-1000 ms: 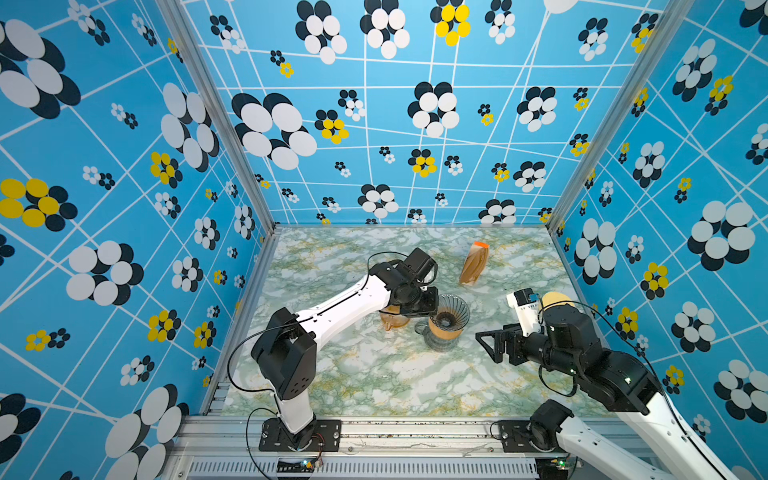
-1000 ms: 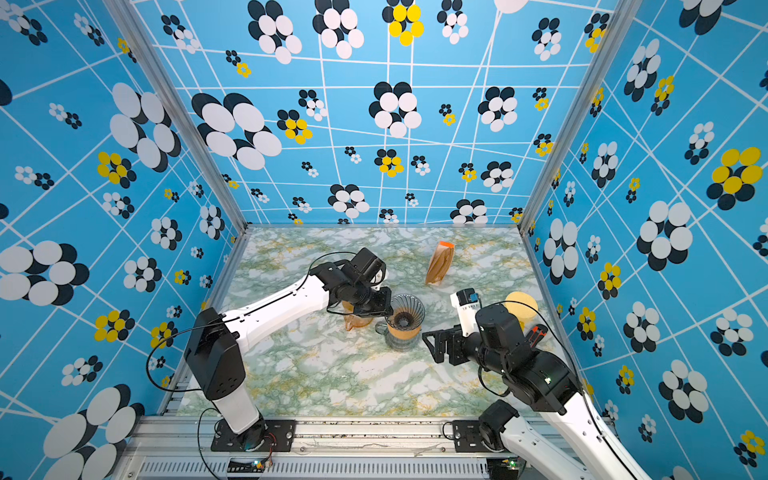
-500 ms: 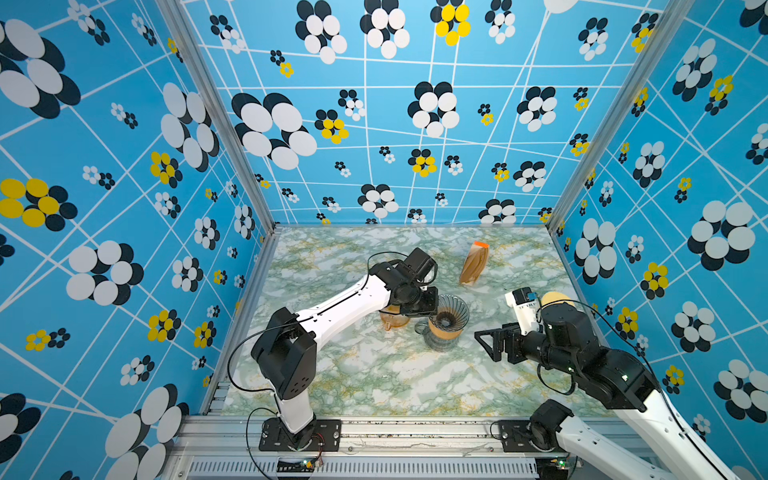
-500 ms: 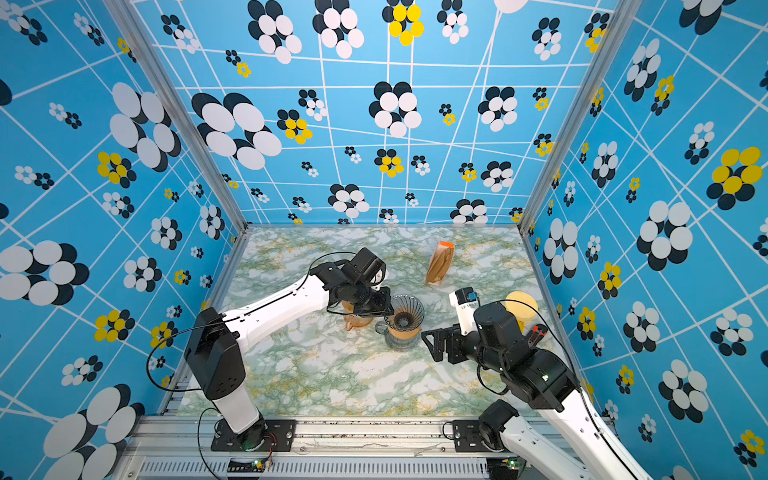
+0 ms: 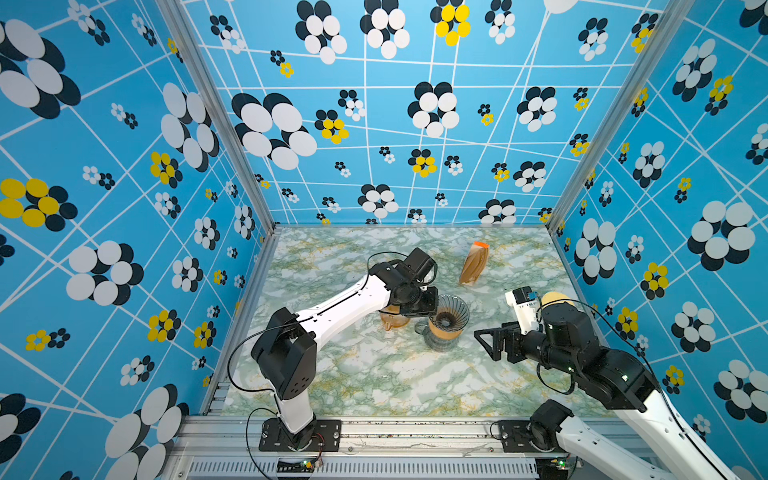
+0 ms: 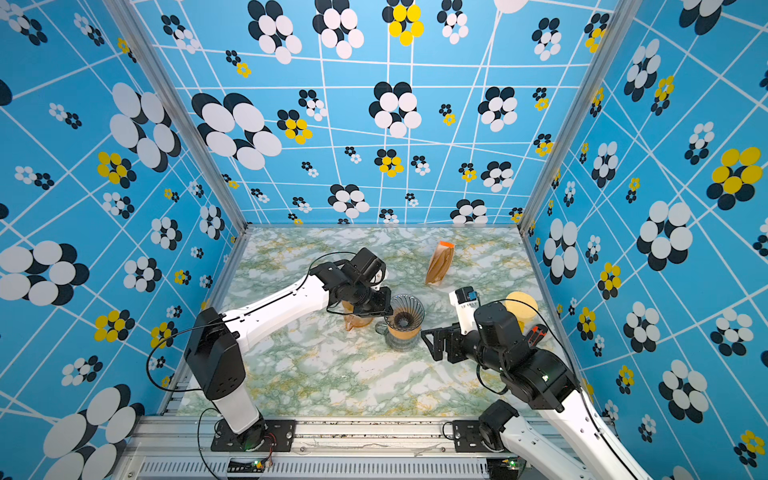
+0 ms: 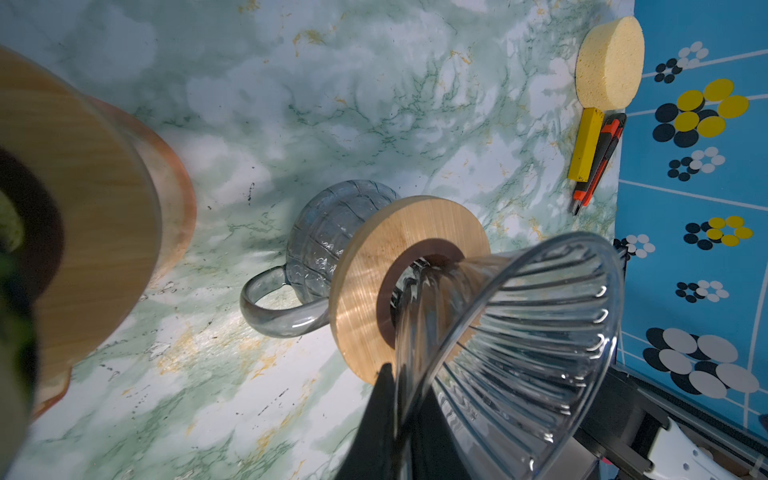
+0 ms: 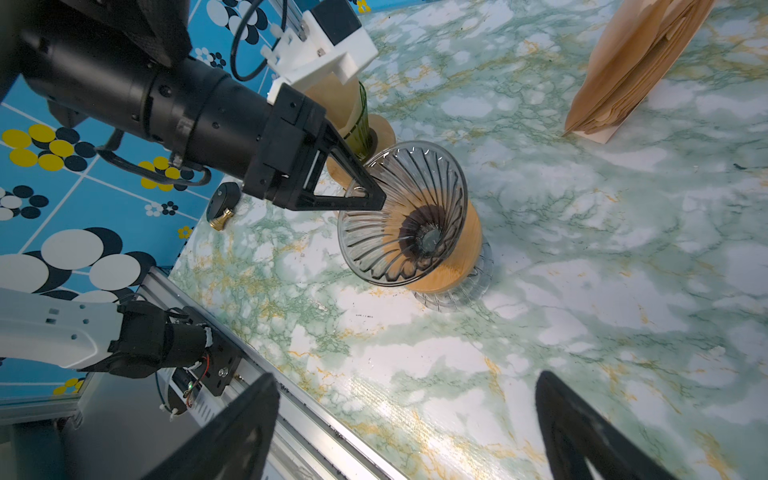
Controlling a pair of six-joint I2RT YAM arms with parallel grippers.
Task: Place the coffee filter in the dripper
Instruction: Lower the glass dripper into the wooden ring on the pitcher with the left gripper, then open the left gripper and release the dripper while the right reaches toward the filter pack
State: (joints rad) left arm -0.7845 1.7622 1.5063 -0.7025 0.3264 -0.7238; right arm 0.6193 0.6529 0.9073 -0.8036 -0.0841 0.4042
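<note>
The dripper (image 5: 449, 318) (image 6: 403, 318) is a clear ribbed glass cone with a wooden collar, standing on a glass mug (image 7: 328, 232) mid-table. My left gripper (image 5: 432, 305) (image 6: 384, 307) (image 7: 399, 374) (image 8: 372, 195) is shut on the dripper's rim (image 8: 403, 216), its two fingers pinching the glass wall (image 7: 519, 332). The cone is empty inside. The coffee filters (image 5: 473, 264) (image 6: 439, 264) (image 8: 636, 62) are a stack of brown paper in a bag with an orange top, lying behind and right of the dripper. My right gripper (image 5: 488, 345) (image 6: 432, 343) (image 8: 405, 378) hangs open and empty, front-right of the dripper.
A second, orange dripper with a wooden collar (image 5: 392, 320) (image 7: 83, 208) stands just left of the glass one. By the right wall lie a yellow sponge (image 6: 521, 309) (image 7: 609, 62), a yellow block (image 7: 586, 143) and an orange utility knife (image 7: 598, 162). A black knob (image 8: 222, 205) lies at the left edge.
</note>
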